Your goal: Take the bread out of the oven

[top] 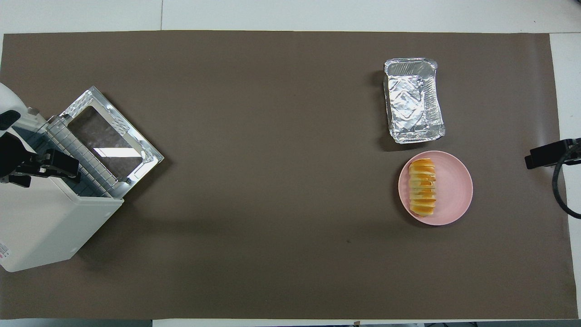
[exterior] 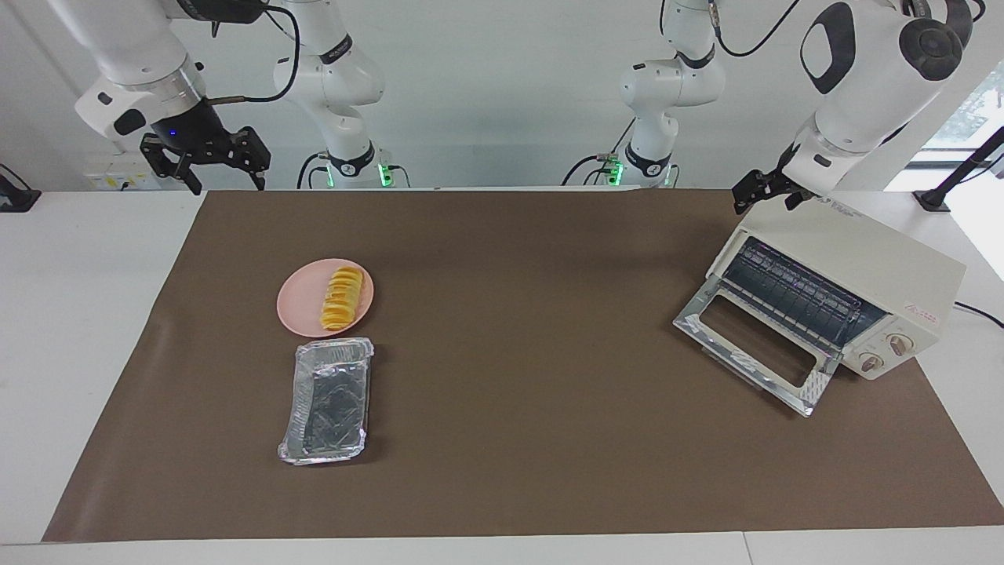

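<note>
The bread, a ridged golden loaf, lies on a pink plate toward the right arm's end of the table. The cream-white oven stands at the left arm's end with its glass door dropped open and its wire rack bare. My right gripper hangs open and empty over the middle of the mat's edge at its own end, apart from the plate. My left gripper waits open over the oven's top front corner, holding nothing.
A crinkled silver foil tray sits empty just beside the plate, farther from the robots. A brown mat covers the tabletop between the plate and the oven. A power cord runs off past the oven.
</note>
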Controlling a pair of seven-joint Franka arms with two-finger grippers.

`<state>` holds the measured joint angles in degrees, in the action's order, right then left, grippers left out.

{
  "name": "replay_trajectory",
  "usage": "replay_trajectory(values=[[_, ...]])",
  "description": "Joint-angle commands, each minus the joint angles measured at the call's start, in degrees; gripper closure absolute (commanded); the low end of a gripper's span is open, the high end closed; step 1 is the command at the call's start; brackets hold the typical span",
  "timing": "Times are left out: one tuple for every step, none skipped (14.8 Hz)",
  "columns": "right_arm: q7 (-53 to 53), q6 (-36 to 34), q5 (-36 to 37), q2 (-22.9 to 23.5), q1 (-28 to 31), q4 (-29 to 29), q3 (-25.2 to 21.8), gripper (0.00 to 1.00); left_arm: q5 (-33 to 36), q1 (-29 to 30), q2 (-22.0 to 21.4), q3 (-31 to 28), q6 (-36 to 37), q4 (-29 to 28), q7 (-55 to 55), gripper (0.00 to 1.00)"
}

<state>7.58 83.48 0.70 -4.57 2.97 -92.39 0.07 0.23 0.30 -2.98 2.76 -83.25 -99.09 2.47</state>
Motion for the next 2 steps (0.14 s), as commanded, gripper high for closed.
replay_trajectory(values=[[2.0, -0.08, -1.05, 0.62, 0.9, 0.98, 0.46, 0.0, -1.11, 0.58, -1.15, 0.14, 0.11, -0.66, -0.19, 0.0], [2.0, -0.08, -1.05, 0.62, 0.9, 0.89, 0.46, 0.0, -1.11, 0.58, -1.15, 0.14, 0.11, -0.66, -0.19, 0.0]])
